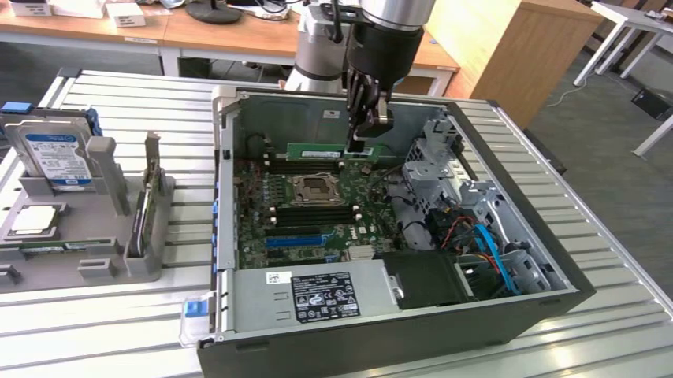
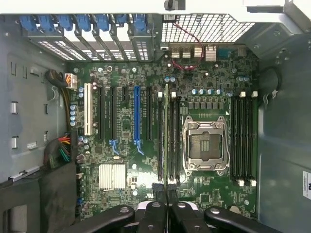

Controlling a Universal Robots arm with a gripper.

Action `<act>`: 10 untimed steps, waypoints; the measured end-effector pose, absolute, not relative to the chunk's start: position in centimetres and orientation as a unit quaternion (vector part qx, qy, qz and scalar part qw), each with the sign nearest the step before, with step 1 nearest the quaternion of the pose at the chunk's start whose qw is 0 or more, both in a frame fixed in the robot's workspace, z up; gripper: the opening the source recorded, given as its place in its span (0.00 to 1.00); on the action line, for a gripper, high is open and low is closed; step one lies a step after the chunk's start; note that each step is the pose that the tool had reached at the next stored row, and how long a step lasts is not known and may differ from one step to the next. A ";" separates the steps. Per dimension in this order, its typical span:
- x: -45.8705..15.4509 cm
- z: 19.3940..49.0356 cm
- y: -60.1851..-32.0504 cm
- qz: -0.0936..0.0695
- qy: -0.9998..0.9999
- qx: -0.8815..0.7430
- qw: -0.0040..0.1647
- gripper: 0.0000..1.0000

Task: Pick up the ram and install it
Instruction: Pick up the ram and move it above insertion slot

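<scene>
Thin green ram (image 1: 315, 150), pinched by gripper (image 1: 363, 146)

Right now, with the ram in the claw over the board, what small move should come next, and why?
Probably a slow, straight descent. The claw is shut on the ram, which hangs level above the motherboard; in the wrist view it lines up edge-on with the black memory slots beside the CPU socket.

pincer (image 1: 364, 143) tight on the ram (image 1: 315, 150), over the motherboard (image 1: 263, 224) in the case (image 1: 421, 346)
</scene>
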State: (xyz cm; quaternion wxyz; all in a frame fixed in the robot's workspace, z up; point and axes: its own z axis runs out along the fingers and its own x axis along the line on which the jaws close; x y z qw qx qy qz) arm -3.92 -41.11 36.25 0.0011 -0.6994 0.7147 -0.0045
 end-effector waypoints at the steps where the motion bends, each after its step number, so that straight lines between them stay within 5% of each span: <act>1: -3.9 36.2 -41.0 -0.004 0.715 -0.699 0.001 0.12; 10: -3.9 36.0 -40.5 -0.004 0.715 -0.699 0.001 0.12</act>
